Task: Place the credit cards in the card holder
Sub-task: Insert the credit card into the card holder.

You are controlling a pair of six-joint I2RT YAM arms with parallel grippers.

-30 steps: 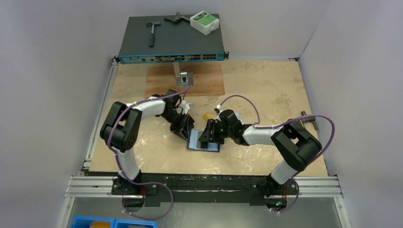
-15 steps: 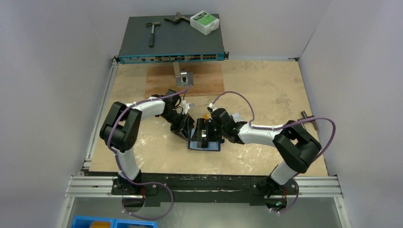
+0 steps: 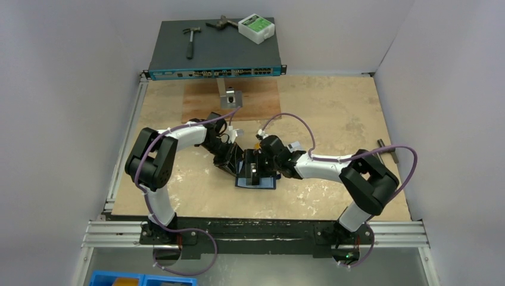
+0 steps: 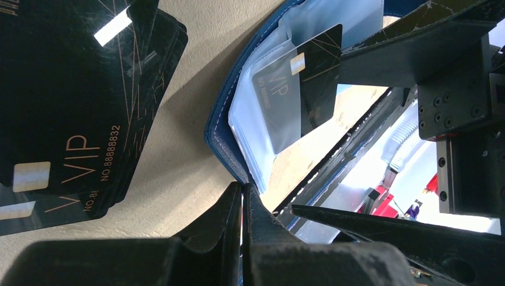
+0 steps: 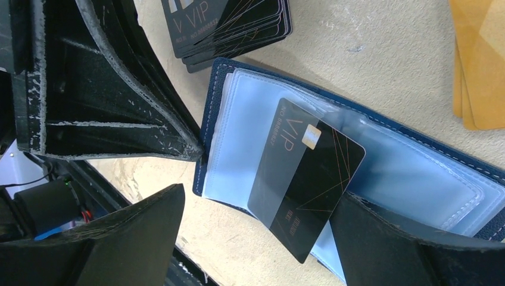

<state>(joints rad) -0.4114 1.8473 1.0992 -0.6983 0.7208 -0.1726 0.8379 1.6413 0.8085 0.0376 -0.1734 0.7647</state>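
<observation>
Now, right gripper spread wide, black card in its gap, half inside card holder, left gripper pressed together at holder's edge.

A robotics lab bench: two arms bolted to an aluminium rail, plain grey walls around the table, a network switch carrying a hammer.

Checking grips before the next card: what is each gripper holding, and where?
The left gripper pinches the card holder by its navy cover edge. The right gripper is open, holding nothing; the black card sits half-inserted.
</observation>
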